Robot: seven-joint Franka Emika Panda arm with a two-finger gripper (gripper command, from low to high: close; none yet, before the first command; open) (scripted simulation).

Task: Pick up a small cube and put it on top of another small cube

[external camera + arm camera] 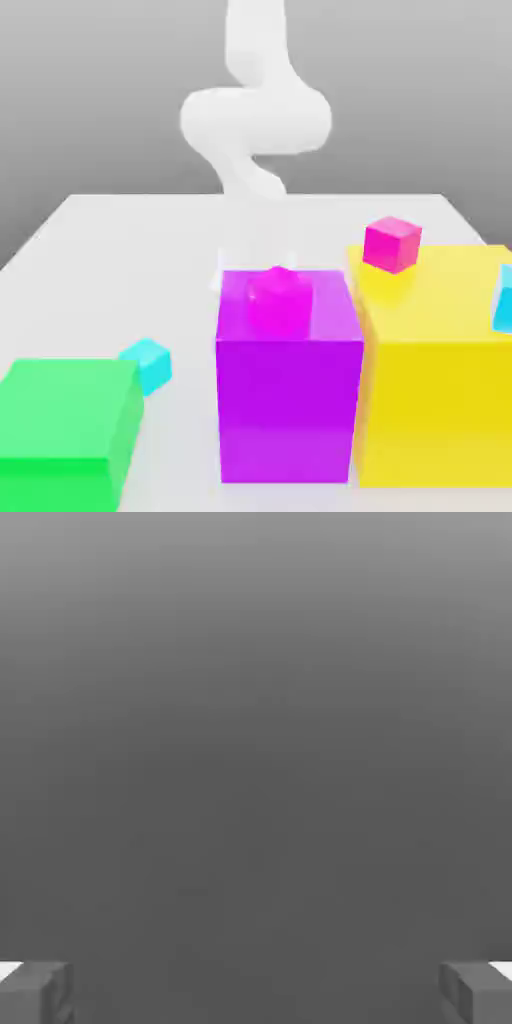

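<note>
One pale table spreads across the exterior view, from its middle height down to the lower edge. The white arm comes down from the top centre of that view, bending in the upper middle and reaching toward the purple block's far side.

The big yellow block fills the lower part of the exterior view's right. Just beside it, a little right of the bottom centre, stands the purple block. The green block lies in the lower corner of the exterior view's left, cut by the frame and lower than the other two.

The gripper has its fingers spread wide in the hand view, with nothing pinched between them.

Among the small cubes, a magenta one sits on top of the purple block near the centre, and a pink one rests on the yellow block near its far corner. Two are glossy cyan: the first cyan cube is on the table beside the green block, lower left of the exterior view; the second cyan cube is over the yellow block's top, cut off by the right edge.
</note>
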